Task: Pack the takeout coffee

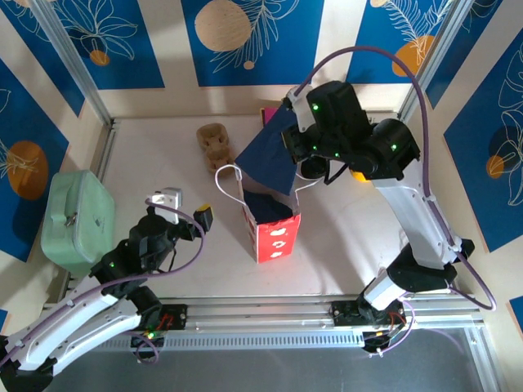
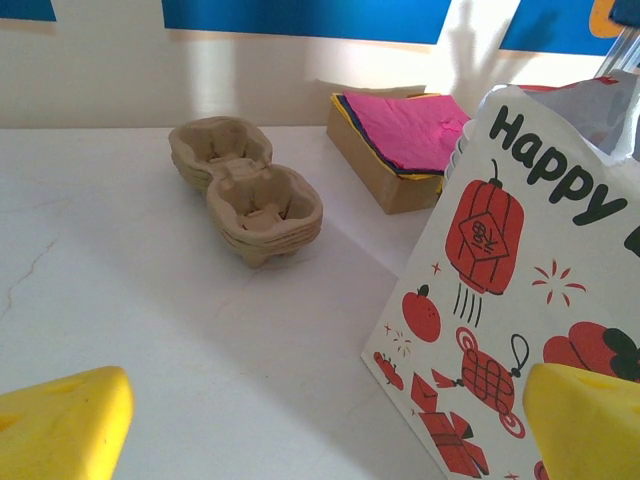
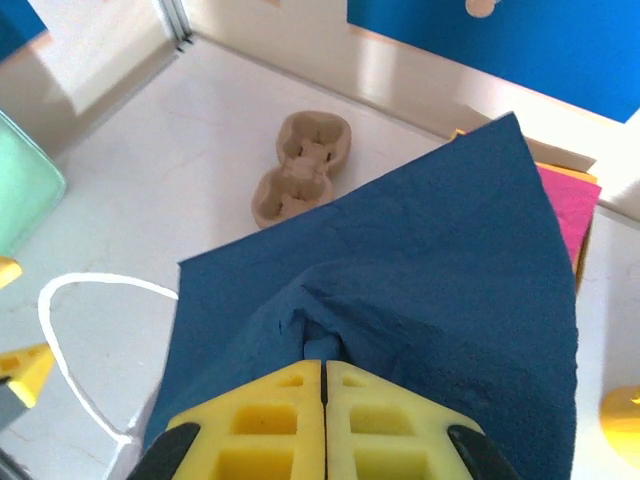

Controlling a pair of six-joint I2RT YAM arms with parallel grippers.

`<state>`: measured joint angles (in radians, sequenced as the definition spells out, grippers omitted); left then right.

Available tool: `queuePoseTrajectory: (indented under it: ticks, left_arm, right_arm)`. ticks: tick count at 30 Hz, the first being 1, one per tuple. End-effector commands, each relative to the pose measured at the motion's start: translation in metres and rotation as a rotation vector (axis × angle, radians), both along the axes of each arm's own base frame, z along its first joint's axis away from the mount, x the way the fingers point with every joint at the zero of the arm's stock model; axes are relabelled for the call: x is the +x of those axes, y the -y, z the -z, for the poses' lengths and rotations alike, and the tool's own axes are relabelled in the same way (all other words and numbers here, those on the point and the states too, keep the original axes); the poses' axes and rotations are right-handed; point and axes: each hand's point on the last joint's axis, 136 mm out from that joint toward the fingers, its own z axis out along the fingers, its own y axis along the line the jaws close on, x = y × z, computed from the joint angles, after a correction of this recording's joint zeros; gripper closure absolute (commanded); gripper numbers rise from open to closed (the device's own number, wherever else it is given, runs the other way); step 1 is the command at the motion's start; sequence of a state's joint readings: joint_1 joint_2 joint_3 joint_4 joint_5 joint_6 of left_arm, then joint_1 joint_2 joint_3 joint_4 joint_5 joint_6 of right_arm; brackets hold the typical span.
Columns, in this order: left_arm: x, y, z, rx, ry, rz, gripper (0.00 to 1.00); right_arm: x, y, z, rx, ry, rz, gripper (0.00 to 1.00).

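Just behind the gift bag's (image 1: 265,220) mouth, the right end effector (image 3: 324,368) is clamped on a blue paper sheet (image 3: 420,270). The left end effector (image 1: 186,208) gapes beside the bag. Where the coffee sits I cannot tell, perhaps inside. Risk: the limp sheet snags the rim and tips the bag.

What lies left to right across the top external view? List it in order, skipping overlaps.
mint-green case → left gripper, open → cardboard cup carrier → red-and-white paper bag → right gripper, shut on the blue napkin.
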<state>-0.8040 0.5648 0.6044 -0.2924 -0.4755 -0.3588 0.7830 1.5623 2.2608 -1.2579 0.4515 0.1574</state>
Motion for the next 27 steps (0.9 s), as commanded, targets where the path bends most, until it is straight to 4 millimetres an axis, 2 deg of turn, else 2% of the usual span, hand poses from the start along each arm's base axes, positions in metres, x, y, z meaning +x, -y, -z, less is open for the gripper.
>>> queuePoseTrajectory:
  ticks: [1, 7, 19, 23, 27]
  left_arm:
    - [0.000, 0.003, -0.007, -0.018, 0.023, 0.009, 0.01]
    - [-0.001, 0.001, -0.004, -0.011, 0.015, 0.002, 0.01]
    - [-0.001, -0.001, 0.001, -0.010, 0.007, -0.007, 0.01]
    - [-0.001, -0.002, 0.001, -0.014, 0.006, -0.009, 0.01]
    - [-0.003, -0.001, -0.001, -0.022, 0.008, -0.003, 0.01]
  right_arm:
    - [-0.004, 0.017, 0.008, -0.108, 0.036, 0.054, 0.95]
    - [-0.018, 0.000, 0.036, -0.188, -0.006, -0.013, 0.97]
    - [-0.033, -0.049, 0.112, -0.238, -0.210, -0.151, 1.00]
    - [-0.036, -0.063, 0.129, -0.201, -0.270, -0.178, 1.00]
    - [-0.034, -0.068, 0.140, -0.165, -0.314, -0.183, 1.00]
